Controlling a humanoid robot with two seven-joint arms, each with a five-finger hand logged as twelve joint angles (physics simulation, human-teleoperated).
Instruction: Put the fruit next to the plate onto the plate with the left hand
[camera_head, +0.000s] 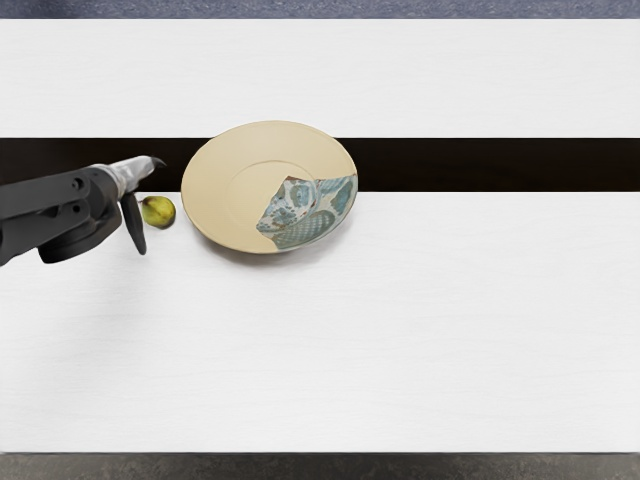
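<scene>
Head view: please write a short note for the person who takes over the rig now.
Left hand: open, fingers spread, close beside the fruit on its left, not holding it.
Right hand: not in view.
Fruit: on the table, left of the plate, apart from its rim.
Done: the hand is at the fruit.
To do: grasp the fruit, lift it, set it on the plate.

Single view, taken from my head. I look down at a slant across the table (420, 330), facing its far edge. The view stands fairly near, and the table fills the full width. My left hand (112, 192) enters at the left edge.
</scene>
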